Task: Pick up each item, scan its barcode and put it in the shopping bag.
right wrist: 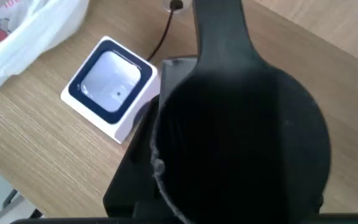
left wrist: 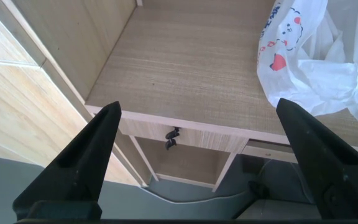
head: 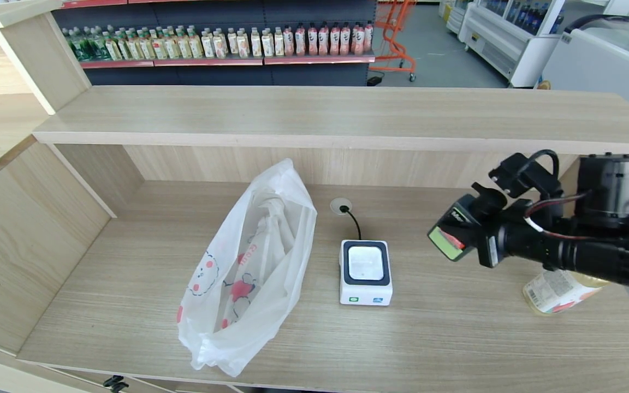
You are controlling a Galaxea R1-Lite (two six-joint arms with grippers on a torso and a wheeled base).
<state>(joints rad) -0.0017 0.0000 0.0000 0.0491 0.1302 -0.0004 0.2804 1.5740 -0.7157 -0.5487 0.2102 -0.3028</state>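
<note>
Gripping green-faced item (head: pixel 447 242), rt fingers (right wrist: pixel 219 37) hover right of scanner (head: pixel 365 271); lft fingers (left wrist: pixel 86 162) wide

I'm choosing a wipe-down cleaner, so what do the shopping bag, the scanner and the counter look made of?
Shopping bag: thin translucent plastic film, slightly glossy, crumpled in soft folds, with printed cartoon figures.
Scanner: hard white moulded plastic, with a dark frame around a shiny window of glass or clear plastic.
Counter: matt, light wood grain, probably laminate, though solid wood cannot be ruled out.
</note>
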